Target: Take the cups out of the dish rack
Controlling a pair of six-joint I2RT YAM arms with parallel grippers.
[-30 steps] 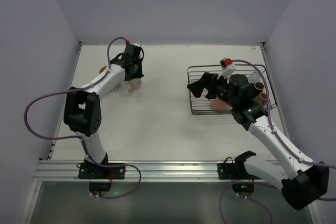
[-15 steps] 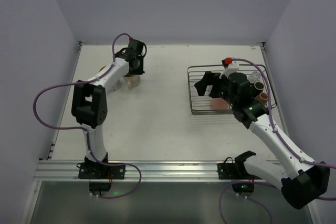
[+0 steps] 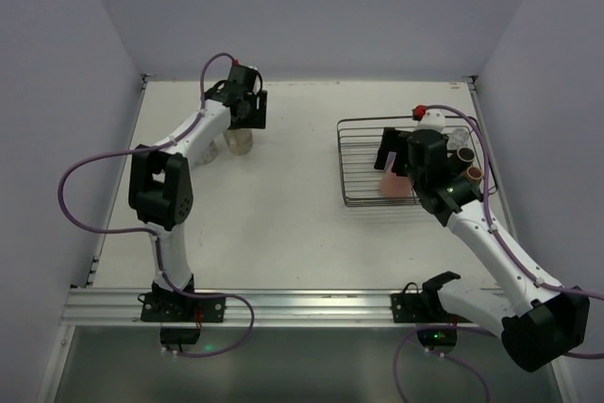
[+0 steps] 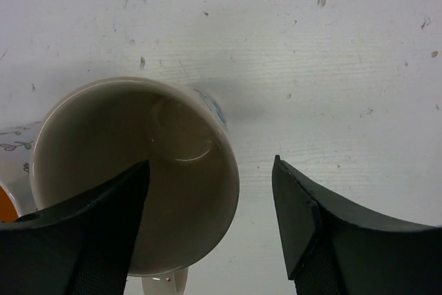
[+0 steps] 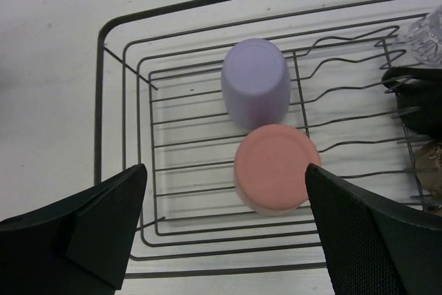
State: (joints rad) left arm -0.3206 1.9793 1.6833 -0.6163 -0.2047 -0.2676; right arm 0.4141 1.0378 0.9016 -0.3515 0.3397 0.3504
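The cream patterned mug (image 4: pixel 135 177) stands upright on the table, handle toward the camera. My left gripper (image 4: pixel 210 164) is open just above it, one finger over its mouth and the other outside its wall; in the top view the left gripper (image 3: pixel 247 110) hangs over the mug (image 3: pixel 241 142). My right gripper (image 5: pixel 224 170) is open above the dish rack (image 5: pixel 99 101). Under it, a lavender cup (image 5: pixel 255 81) and a salmon-red cup (image 5: pixel 276 167) sit upside down. A clear glass (image 5: pixel 428 25) shows at the rack's far right.
An orange sliver of another cup (image 4: pixel 5 204) touches the mug's left side. Two small brown cups (image 3: pixel 464 154) (image 3: pixel 475 175) sit at the right end of the dish rack (image 3: pixel 342 162), close to the right wall. White walls enclose the table.
My left gripper has opened and let go of the mug, which now stands on the table. The right gripper has moved right, farther over the rack.
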